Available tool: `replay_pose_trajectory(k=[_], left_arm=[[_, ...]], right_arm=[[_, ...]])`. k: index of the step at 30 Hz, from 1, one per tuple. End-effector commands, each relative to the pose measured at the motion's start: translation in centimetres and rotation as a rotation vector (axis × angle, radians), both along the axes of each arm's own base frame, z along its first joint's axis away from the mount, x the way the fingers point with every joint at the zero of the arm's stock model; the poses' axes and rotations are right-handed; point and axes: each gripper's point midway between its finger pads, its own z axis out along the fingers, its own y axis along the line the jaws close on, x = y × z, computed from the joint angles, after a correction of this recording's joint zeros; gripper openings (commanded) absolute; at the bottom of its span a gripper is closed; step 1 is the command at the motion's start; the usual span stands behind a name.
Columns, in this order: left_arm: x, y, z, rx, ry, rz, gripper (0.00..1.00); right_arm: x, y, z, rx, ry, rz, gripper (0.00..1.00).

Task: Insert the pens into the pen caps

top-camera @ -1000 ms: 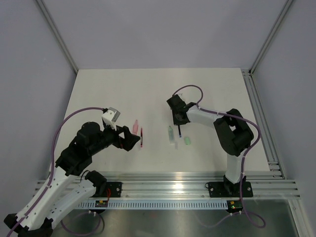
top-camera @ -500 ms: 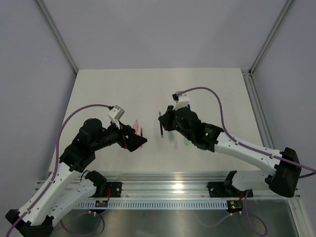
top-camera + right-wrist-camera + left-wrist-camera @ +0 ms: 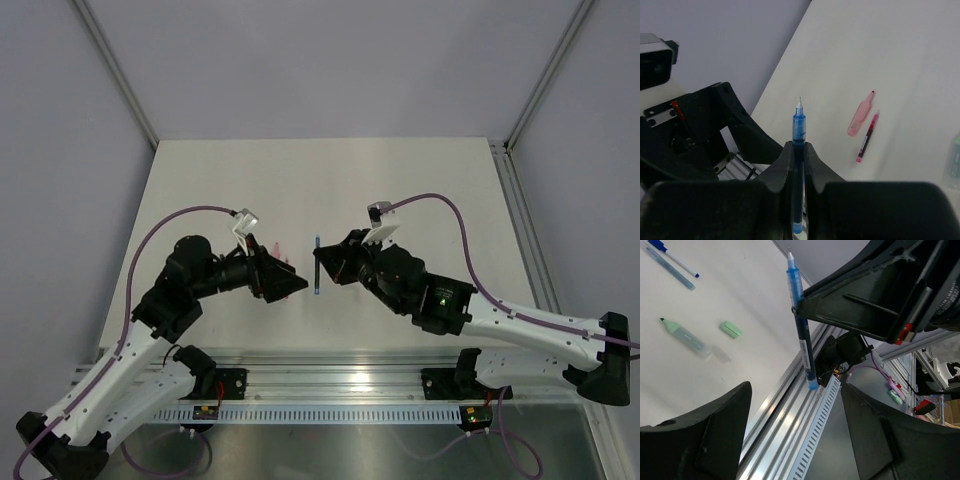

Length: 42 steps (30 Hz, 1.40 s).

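Note:
My right gripper (image 3: pixel 799 147) is shut on a dark blue pen (image 3: pixel 799 130) and holds it level above the table, tip toward the back. In the top view this pen (image 3: pixel 317 268) is between my right gripper (image 3: pixel 326 264) and my left gripper (image 3: pixel 290 285), which face each other. My left gripper (image 3: pixel 795 405) is open and empty, and the blue pen (image 3: pixel 801 325) hangs just beyond its fingers. A pink highlighter (image 3: pixel 861 114) and a red pen (image 3: pixel 867 136) lie side by side on the table below. A light green cap (image 3: pixel 731 329) lies near a teal pen (image 3: pixel 682 335).
Another blue pen (image 3: pixel 671 256) and a pale blue one (image 3: pixel 670 269) lie farther off on the table. The aluminium rail (image 3: pixel 340 378) runs along the near edge. Purple cables (image 3: pixel 150 250) loop over both arms. Grey walls enclose the table.
My right arm has lifted the blue pen off the table and swung it left to the middle. My left gripper has moved right toward the blue pen and turned to face it.

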Motion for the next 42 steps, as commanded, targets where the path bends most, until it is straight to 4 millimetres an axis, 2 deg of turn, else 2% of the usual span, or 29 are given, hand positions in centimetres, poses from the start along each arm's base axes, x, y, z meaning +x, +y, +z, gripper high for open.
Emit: replay_pose_trajectory(k=[1, 4, 6, 10, 15, 20, 23, 24, 26, 28, 30, 31, 32, 33, 35, 39, 42], left_arm=[[-0.6, -1.1, 1.9, -0.089, -0.016, -0.057, 0.71], [-0.9, -1.6, 2.1, -0.113, -0.01, -0.079, 0.65], [-1.3, -1.9, 2.0, -0.114, -0.008, -0.097, 0.57], [-1.8, -2.6, 1.0, -0.096, 0.015, -0.13, 0.47], [-1.8, -2.9, -0.4, -0.059, 0.039, -0.14, 0.43], [-1.3, -3.0, -0.3, -0.049, 0.025, -0.127, 0.38], [-1.2, -3.0, -0.1, -0.049, 0.022, -0.125, 0.21], [-1.0, -2.9, 0.0, -0.044, 0.01, -0.113, 0.11], [-0.7, -2.7, 0.2, -0.03, -0.007, -0.09, 0.0], [-0.4, -2.4, 0.5, -0.016, -0.023, -0.067, 0.0], [-0.2, -2.0, 0.4, 0.006, -0.038, -0.046, 0.0], [-0.1, -1.8, 1.0, 0.01, -0.06, -0.035, 0.0], [0.1, -1.5, 1.3, 0.02, -0.076, -0.02, 0.0], [0.6, -1.0, 0.9, 0.058, -0.09, 0.015, 0.0], [0.8, -0.3, 1.6, 0.073, -0.123, 0.047, 0.0], [1.9, 1.4, 1.4, 0.149, -0.18, 0.136, 0.0], [2.5, 2.9, 1.3, 0.186, -0.217, 0.211, 0.0]], right_arm=[[-0.3, 1.0, 1.9, 0.091, -0.017, -0.022, 0.0], [-0.8, 1.7, 2.0, 0.091, -0.017, -0.013, 0.0], [-1.1, 2.1, 2.0, 0.086, -0.022, -0.009, 0.0], [-1.2, 2.4, 2.3, 0.089, -0.027, -0.006, 0.0], [-1.1, 2.1, 2.6, 0.087, -0.036, -0.015, 0.0], [-1.4, 2.2, 2.6, 0.09, -0.033, 0.0, 0.0], [-1.5, 2.3, 2.6, 0.089, -0.029, 0.009, 0.0], [-1.5, 2.3, 2.6, 0.089, -0.028, 0.012, 0.0], [-1.6, 2.0, 2.6, 0.09, -0.028, 0.008, 0.0], [-1.6, 1.9, 2.5, 0.086, -0.026, 0.011, 0.02], [-1.9, 2.0, 2.7, 0.076, -0.022, 0.027, 0.1], [-2.2, 1.9, 2.2, 0.046, -0.011, 0.04, 0.16], [-2.2, 1.8, 1.9, 0.023, -0.006, 0.042, 0.31], [-2.2, 1.6, 1.8, 0.004, 0.004, 0.04, 0.37], [-2.5, 1.1, 1.4, -0.046, 0.027, 0.045, 0.44], [-3.2, -0.3, 0.8, -0.082, 0.044, 0.053, 0.43], [-2.4, -2.2, -2.4, -0.169, 0.09, -0.009, 0.35]])
